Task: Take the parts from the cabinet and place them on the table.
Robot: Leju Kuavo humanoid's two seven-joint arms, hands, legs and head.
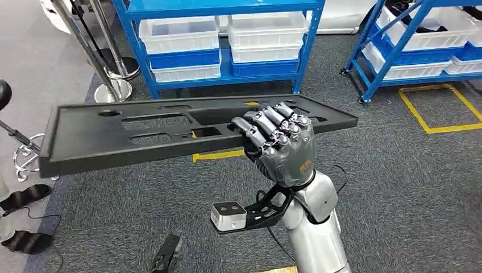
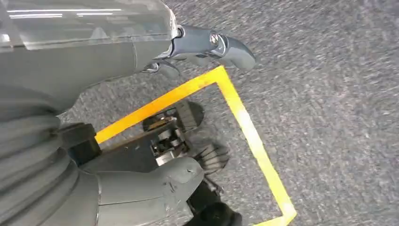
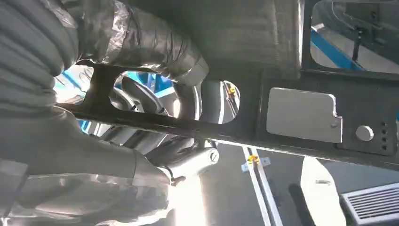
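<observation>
In the head view a long, flat black part point(image 1: 142, 133) with several cut-outs is held level above the grey carpet. My right hand point(image 1: 281, 145) grips its near edge towards the right end, fingers curled over the top. The right wrist view shows the part's underside point(image 3: 301, 108) with my right hand point(image 3: 141, 141) wrapped around its edge through a cut-out. In the left wrist view my left hand point(image 2: 56, 94) hangs above the floor, its thumb and fingers apart and nothing in it.
A blue rack point(image 1: 227, 34) with white bins stands straight ahead, and a second rack point(image 1: 420, 40) at the right. Stanchion bases point(image 1: 113, 88) and a stool base point(image 1: 28, 153) are at the left. A person's shoes point(image 1: 25, 196) show at the left edge. Yellow tape point(image 1: 437, 108) marks the carpet.
</observation>
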